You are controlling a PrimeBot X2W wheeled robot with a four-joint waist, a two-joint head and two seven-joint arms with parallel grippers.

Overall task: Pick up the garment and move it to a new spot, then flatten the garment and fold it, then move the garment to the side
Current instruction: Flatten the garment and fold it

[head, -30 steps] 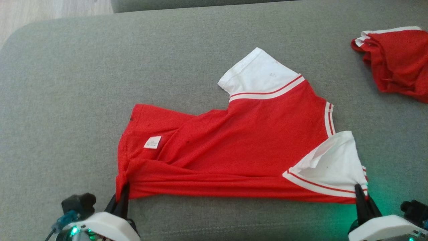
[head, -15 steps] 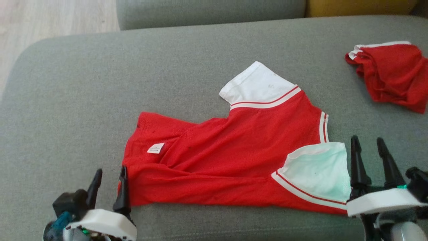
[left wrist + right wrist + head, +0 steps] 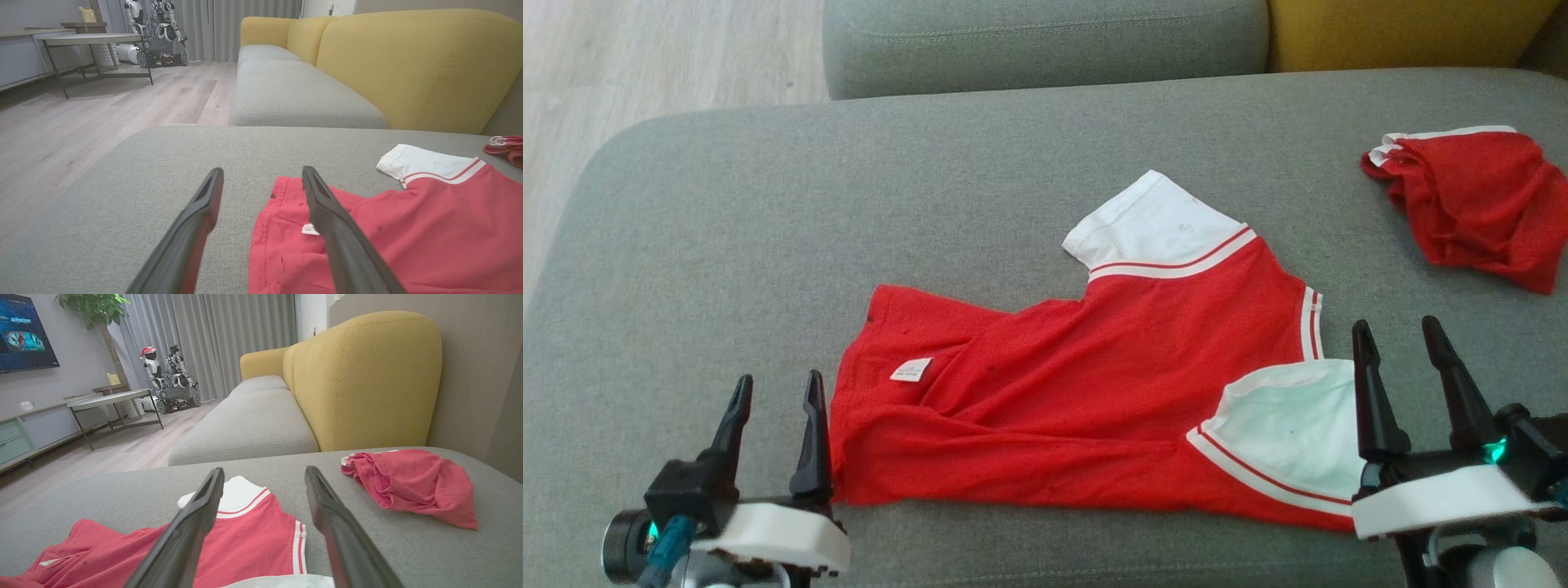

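A red T-shirt with white sleeves (image 3: pixel 1111 384) lies spread on the grey sofa seat (image 3: pixel 849 212), collar end to the right, a small white label near its left hem. The shirt also shows in the left wrist view (image 3: pixel 408 228) and the right wrist view (image 3: pixel 245 543). My left gripper (image 3: pixel 774 394) stands open just off the shirt's lower left corner, raised and holding nothing. At the shirt's lower right, beside the near white sleeve (image 3: pixel 1290 429), my right gripper (image 3: pixel 1398 335) is open too, with nothing between its fingers.
A second red garment (image 3: pixel 1474 200) lies crumpled at the seat's far right. A yellow sofa back (image 3: pixel 1405 33) and another grey cushion (image 3: pixel 1045 41) stand behind. Wooden floor (image 3: pixel 645 57) lies past the seat's left edge. A table and parked robots (image 3: pixel 171 381) stand across the room.
Both grippers have let go of the shirt's near edge, opened and lifted off it. The near sleeve has dropped flat. The head camera has tilted up, so the whole scene sits lower.
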